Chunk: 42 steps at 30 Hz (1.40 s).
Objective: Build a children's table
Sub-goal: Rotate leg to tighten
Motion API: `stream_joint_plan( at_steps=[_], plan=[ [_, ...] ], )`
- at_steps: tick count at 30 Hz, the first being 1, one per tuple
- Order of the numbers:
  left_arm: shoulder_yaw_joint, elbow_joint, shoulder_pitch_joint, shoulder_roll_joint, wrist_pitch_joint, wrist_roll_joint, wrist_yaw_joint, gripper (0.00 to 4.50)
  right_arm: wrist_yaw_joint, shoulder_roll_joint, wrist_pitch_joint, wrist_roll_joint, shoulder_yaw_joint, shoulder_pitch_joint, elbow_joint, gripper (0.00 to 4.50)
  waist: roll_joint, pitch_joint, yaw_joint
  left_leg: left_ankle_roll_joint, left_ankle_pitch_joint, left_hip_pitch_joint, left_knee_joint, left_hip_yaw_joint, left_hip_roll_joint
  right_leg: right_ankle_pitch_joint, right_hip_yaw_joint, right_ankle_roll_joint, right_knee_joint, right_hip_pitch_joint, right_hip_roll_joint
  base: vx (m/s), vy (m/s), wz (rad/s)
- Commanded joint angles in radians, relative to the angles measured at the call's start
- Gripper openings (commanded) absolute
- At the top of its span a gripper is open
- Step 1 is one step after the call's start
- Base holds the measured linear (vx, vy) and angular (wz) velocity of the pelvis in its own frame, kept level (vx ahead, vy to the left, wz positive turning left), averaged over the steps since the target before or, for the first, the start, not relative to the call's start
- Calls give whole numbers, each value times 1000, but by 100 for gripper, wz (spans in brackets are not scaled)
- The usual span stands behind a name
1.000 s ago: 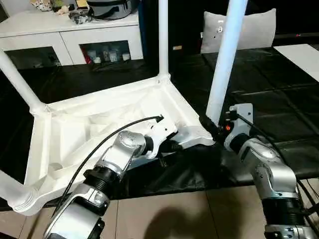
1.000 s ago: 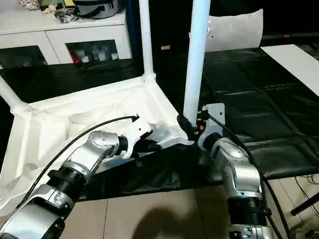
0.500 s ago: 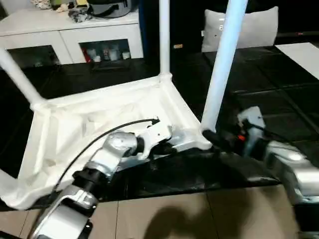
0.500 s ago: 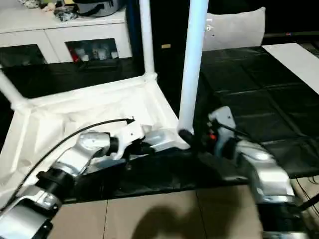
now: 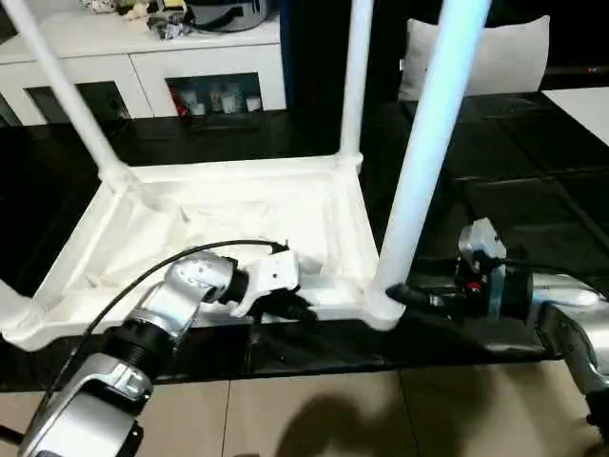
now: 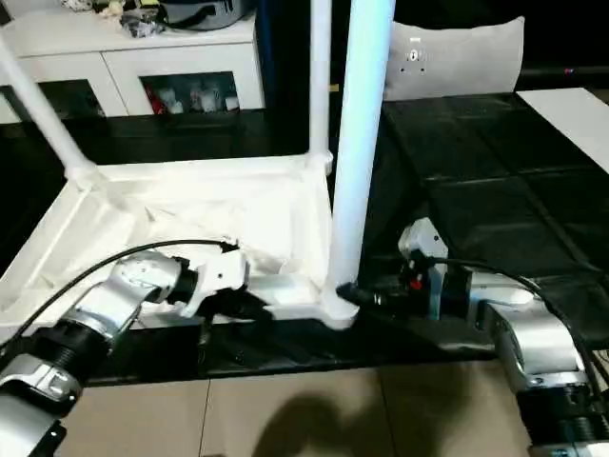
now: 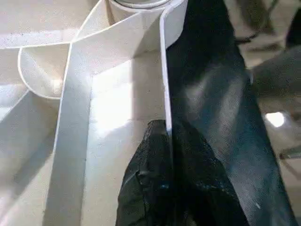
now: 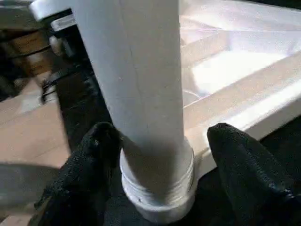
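1. Four legs stand in the corner sockets of the children's table (image 5: 228, 214), which lies upside down on a black mat (image 5: 533, 171), ribbed underside up.
2. Left hand (image 7: 165, 141): fingers together, clamped on the thin near rim of the tabletop, close to the near right corner.
3. Right hand (image 8: 160, 165): fingers (image 8: 244, 165) apart, one on each side of the near right leg (image 5: 423, 162) at its threaded base. Its left finger appears to touch the leg; contact on the other side cannot be confirmed, so the grip is not judged firm.
4. Risk, thread seating: the collar at the leg base shows exposed threads above the socket. If the leg is turned while tilted, it may cross-thread or stay loose.
5. Risk, slip: the tapered, smooth leg may rotate inside open fingers without turning.
6. Risk, tabletop shift: the left hand holds only a thin rim. Torque from the right hand may slide the top across the mat or pull the rim free.
7. Markings: no legible brand, label or writing is visible on the table parts. A white cabinet (image 5: 152, 57) stands behind.
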Motion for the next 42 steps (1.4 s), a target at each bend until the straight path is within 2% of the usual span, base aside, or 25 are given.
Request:
stream_joint_plan(
  at_steps=[1, 8, 9, 12, 17, 18, 19, 20, 21, 22, 23, 24, 25, 27, 28, 30, 32, 33, 34, 36, 38, 39, 40, 42],
  plan=[
    [-44, -5, -9, 16, -21, 35, -47, 0, 24, 6, -2, 7, 23, -15, -3, 275, -26, -61, 4, 97, -123, -9, -64, -2, 34, -331, 44, -174, -64, 60, -61, 0, 0, 0],
    [-45, 2, -13, 14, -30, 35, -60, 0, 63, 27, 13, 20, 58, -43, 23, 217, -25, -62, 12, 86, -120, -6, -64, -2, 36, -325, 46, -177, -61, 59, -60, 0, 0, 0],
    [-46, 6, -13, 12, -31, 36, -59, 0, 69, 28, 13, 21, 62, -46, 28, 206, -21, -63, 13, 86, -117, -6, -63, -2, 36, -320, 46, -179, -60, 58, -60, 0, 0, 0],
    [-47, 15, -14, 9, -34, 36, -61, 0, 80, 33, 17, 22, 65, -52, 37, 196, -26, -63, 17, 84, -113, -7, -63, -2, 35, -311, 46, -179, -59, 60, -60, 0, 0, 0],
    [-25, -2, -4, -10, 27, 4, -56, 0, 80, 43, 29, 40, 62, -39, 16, 193, -23, -64, 18, 83, -111, -6, -63, -2, 35, -310, 45, -183, -59, 60, -60, 0, 0, 0],
    [-16, -12, -2, -17, 69, -4, -43, 0, 49, 57, 40, 42, 56, -29, -1, 193, -21, -64, 18, 82, -110, -7, -63, -1, 35, -309, 46, -183, -58, 60, -60, 0, 0, 0],
    [7, -19, 0, -36, 118, -17, 4, 0, -54, 96, 38, 9, 51, -20, -22, 193, -20, -62, 15, 77, -104, -8, -64, -1, 37, -306, 48, -185, -58, 58, -61, 0, 0, 0],
    [12, -20, 0, -40, 126, -20, 12, 0, -73, 103, 39, 3, 51, -19, -25, 193, -21, -61, 17, 72, -104, -8, -64, -3, 34, -315, 45, -179, -61, 60, -59, 0, 0, 0],
    [25, -19, -3, -53, 155, -24, 43, 0, -132, 127, 47, -16, 48, -22, -26, 193, -23, -60, 12, 64, -117, -10, -67, -3, 30, -345, 43, -165, -63, 62, -59, 0, 0, 0],
    [40, -15, -10, -71, 188, -25, 90, 0, -227, 168, 71, -38, 37, -31, -23, 193, -23, -59, 6, 53, -131, -6, -68, -3, 28, -385, 43, -151, -68, 59, -59, 0, 0, 0],
    [42, -14, -11, -74, 191, -25, 97, 0, -240, 174, 74, -41, 35, -33, -23, 192, -24, -56, -1, 45, -146, -7, -70, -4, 24, -435, 40, -131, -76, 59, -58, 0, 0, 0],
    [58, -6, -19, -96, 224, -22, 151, 0, -349, 228, 126, -50, 12, -49, -17, 192, -24, -57, -4, 41, -149, -6, -71, -4, 23, -448, 39, -123, -77, 59, -57, 0, 0, 0],
    [64, -1, -24, -108, 237, -19, 178, 0, -394, 253, 156, -48, 0, -58, -13, 192, -20, -54, -14, 31, -158, -6, -74, -7, 22, -469, 38, -116, -80, 57, -55, 0, 0, 0],
    [88, 10, -37, -151, 288, -14, 267, 0, -533, 319, 194, -77, -30, -84, 8, 191, -14, -55, -25, 24, -174, -4, -75, -8, 21, -474, 37, -105, -85, 56, -55, 0, 0, 0],
    [101, 16, -44, -175, 313, -13, 314, 0, -604, 352, 209, -95, -45, -97, 21, 191, -16, -54, -34, 18, -183, -5, -74, -8, 18, -477, 35, -105, -87, 55, -53, 0, 0, 0],
    [127, 28, -58, -218, 351, -16, 392, 0, -701, 394, 215, -128, -59, -113, 42, 191, -14, -56, -41, 16, -178, -6, -72, -7, 15, -468, 35, -101, -88, 55, -52, 0, 0, 0],
    [146, 46, -73, -256, 370, -14, 459, 0, -748, 421, 189, -144, -60, -118, 54, 191, -11, -58, -42, 24, -163, -6, -70, -6, 13, -451, 35, -101, -90, 56, -53, 0, 0, 0],
    [147, 48, -75, -260, 368, -11, 469, 0, -754, 427, 178, -145, -60, -117, 53, 247, -10, -60, -41, 30, -158, -4, -69, -6, 15, -426, 37, -108, -87, 55, -52, 0, 0, 0],
    [147, 50, -77, -267, 364, -6, 483, 0, -763, 435, 161, -147, -61, -116, 51, 261, -11, -61, -38, 41, -144, -8, -68, -6, 15, -393, 38, -114, -84, 58, -52, 0, 0, 0],
    [142, 50, -80, -274, 356, 4, 497, 0, -775, 448, 135, -153, -63, -114, 45, 267, -11, -63, -36, 55, -123, -11, -68, -6, 15, -356, 38, -121, -80, 61, -52, 0, 0, 0],
    [129, 44, -79, -268, 345, 16, 485, 0, -779, 456, 112, -160, -65, -108, 34, 296, -10, -65, -32, 63, -102, -12, -67, -6, 16, -322, 39, -132, -75, 62, -52, 0, 0, 0],
    [125, 45, -78, -259, 338, 22, 479, 0, -774, 456, 105, -160, -66, -102, 26, 307, -1, -65, -31, 63, -101, -12, -67, -7, 17, -315, 39, -136, -73, 62, -52, 0, 0, 0],
    [123, 46, -78, -255, 333, 26, 477, 0, -771, 454, 101, -158, -66, -99, 21, 307, -4, -64, -33, 65, -111, -12, -68, -7, 18, -298, 39, -143, -72, 63, -51, 0, 0, 0],
    [115, 52, -77, -240, 318, 35, 467, 0, -756, 438, 86, -161, -63, -89, 15, 324, -3, -62, -33, 62, -131, -9, -70, -7, 20, -312, 39, -144, -74, 61, -52, 0, 0, 0]
  ],
)
